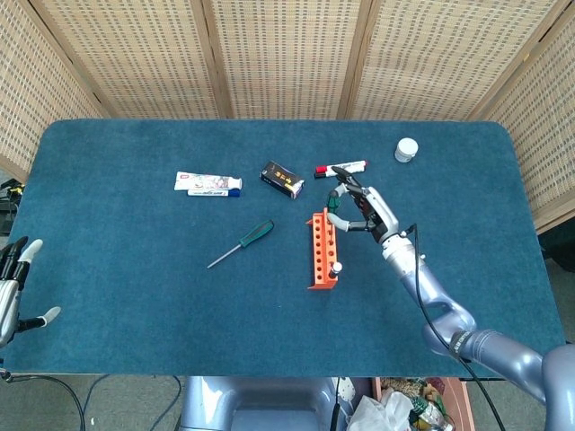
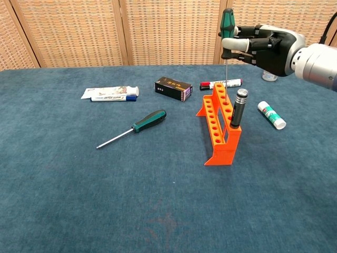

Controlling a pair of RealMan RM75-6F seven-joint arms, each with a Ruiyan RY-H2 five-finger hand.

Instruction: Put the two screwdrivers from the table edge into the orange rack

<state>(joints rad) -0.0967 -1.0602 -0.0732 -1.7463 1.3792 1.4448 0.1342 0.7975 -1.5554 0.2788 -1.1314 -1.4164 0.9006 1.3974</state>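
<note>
The orange rack (image 2: 219, 126) (image 1: 322, 248) stands right of the table's middle, with a black-handled tool (image 2: 239, 107) upright in its near end. My right hand (image 2: 263, 43) (image 1: 364, 208) holds a green-handled screwdriver (image 2: 227, 29) upright, its thin shaft pointing down into the rack's far end. A second green-and-black screwdriver (image 2: 134, 127) (image 1: 243, 241) lies flat on the cloth left of the rack. My left hand (image 1: 13, 292) hangs open at the table's left front corner, holding nothing.
Behind the rack lie a dark box (image 2: 172, 88), a red-and-white marker (image 2: 221, 83) and a toothpaste tube (image 2: 109, 93). A white glue stick (image 2: 271, 115) lies right of the rack, and a small white jar (image 1: 406, 149) stands at the back right.
</note>
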